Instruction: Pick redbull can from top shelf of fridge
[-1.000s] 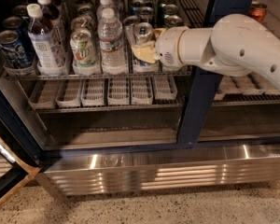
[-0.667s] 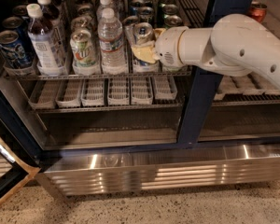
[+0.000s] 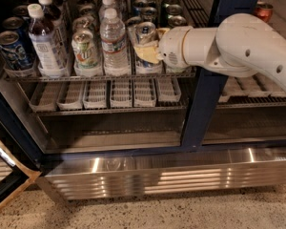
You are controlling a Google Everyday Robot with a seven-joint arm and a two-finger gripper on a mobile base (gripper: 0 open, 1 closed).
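while the fridge (image 3: 206,104) stands with its door open, the white arm (image 3: 243,46) reaches in from the right, past the dark blue frame post, and its gripper (image 3: 148,46) sits at the front of the top shelf (image 3: 52,78). the redbull can (image 3: 146,31) is right at the gripper, upright in its clear lane tray. its silver pull-tab top shows just above the yellowish gripper parts, which cover the lower front of the can. whether the gripper has actually clamped down on the can or only surrounds it, i cannot tell from where i stand. just to the can's left is a clear water bottle (image 3: 113,42), then a green-patterned can (image 3: 85,49), a bottle of dark drink (image 3: 44,44) and a wider dark-blue can (image 3: 9,50) at the far left. more cans (image 3: 176,21) stand in the lanes behind. below the shelf is a rack of short white ribbed trays (image 3: 120,92), and under that the ribbed stainless base panel (image 3: 171,175).
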